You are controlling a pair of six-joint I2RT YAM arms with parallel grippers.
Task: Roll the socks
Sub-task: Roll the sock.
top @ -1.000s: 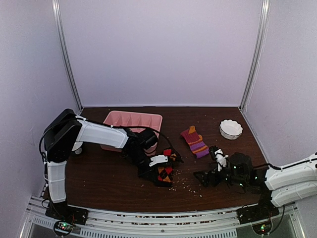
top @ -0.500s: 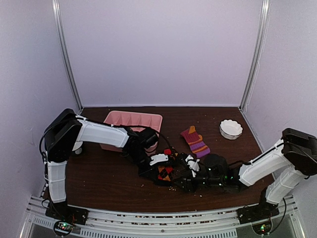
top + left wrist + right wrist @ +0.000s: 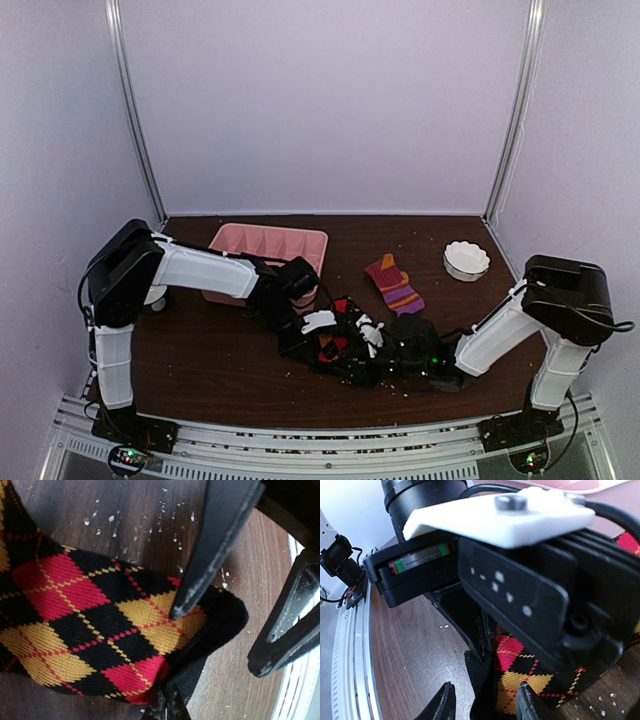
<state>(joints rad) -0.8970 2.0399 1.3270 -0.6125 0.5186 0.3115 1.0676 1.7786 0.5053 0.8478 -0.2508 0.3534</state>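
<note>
Argyle sock (image 3: 90, 630) on the surface (image 3: 125, 520)
Left jaws pinched shut on its edge; right jaws part-open astride its black cuff.

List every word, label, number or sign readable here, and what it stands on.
None can be read.
The green strip on the left gripper is too blurred to tell whether it carries print.
The argyle sock, pink tray and white bowl show no text.

blocked: left tool (image 3: 165, 705), right tool (image 3: 485, 700) crowd sock (image 3: 90, 630) | free: table (image 3: 200, 370) front-left
</note>
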